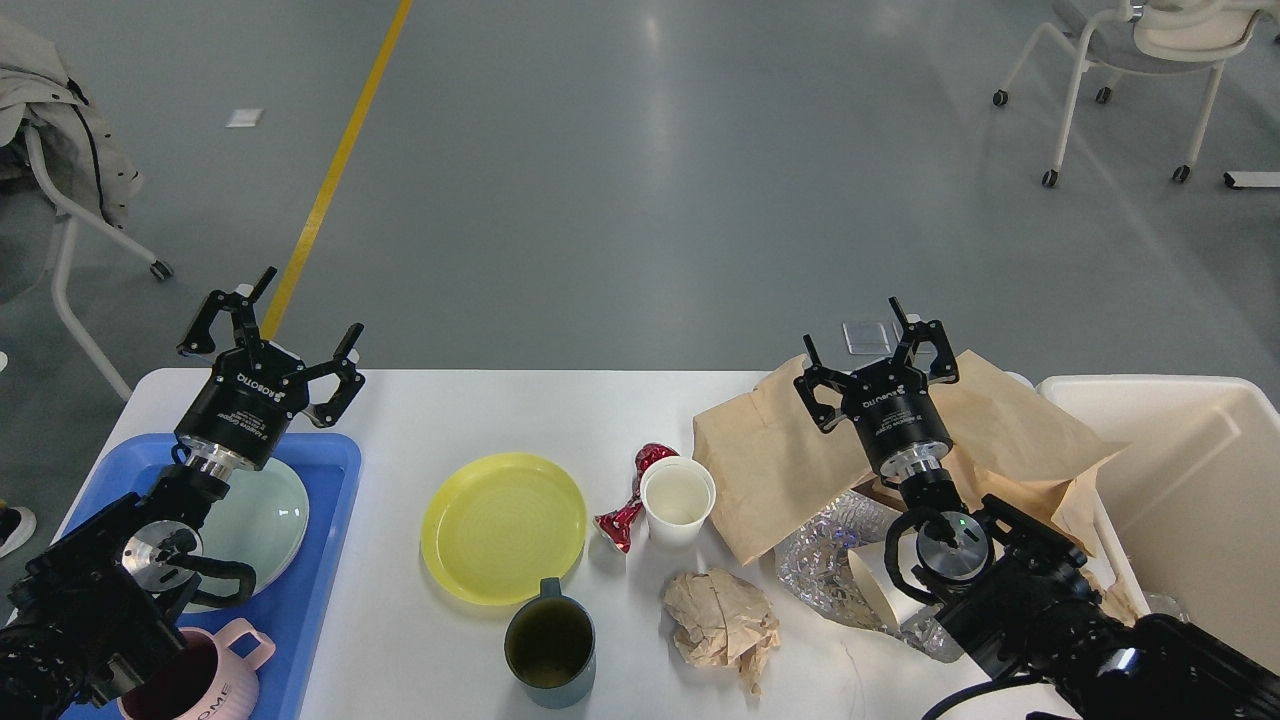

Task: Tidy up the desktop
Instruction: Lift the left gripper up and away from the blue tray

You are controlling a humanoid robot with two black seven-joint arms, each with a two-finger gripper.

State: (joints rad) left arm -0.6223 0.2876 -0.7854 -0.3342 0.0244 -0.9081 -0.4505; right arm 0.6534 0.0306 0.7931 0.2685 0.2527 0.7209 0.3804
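Observation:
The white desktop (pixel 480 420) holds a yellow plate (pixel 503 525), a dark green mug (pixel 548 645), a white paper cup (pixel 678 500), a crushed red wrapper (pixel 632 500), a crumpled brown paper ball (pixel 722 622), a brown paper bag (pixel 790 450) and crinkled foil (pixel 825 560). My left gripper (pixel 275 340) hovers open over the far edge of the blue tray (pixel 335 480), holding nothing. Above the paper bag, my right gripper (pixel 875 355) is open and empty.
A pale green plate (pixel 270 515) and a pink mug (pixel 200 680) sit on the blue tray. A cream-white bin (pixel 1190 480) stands at the right end of the table. Chairs stand on the grey floor beyond, at far left and far right.

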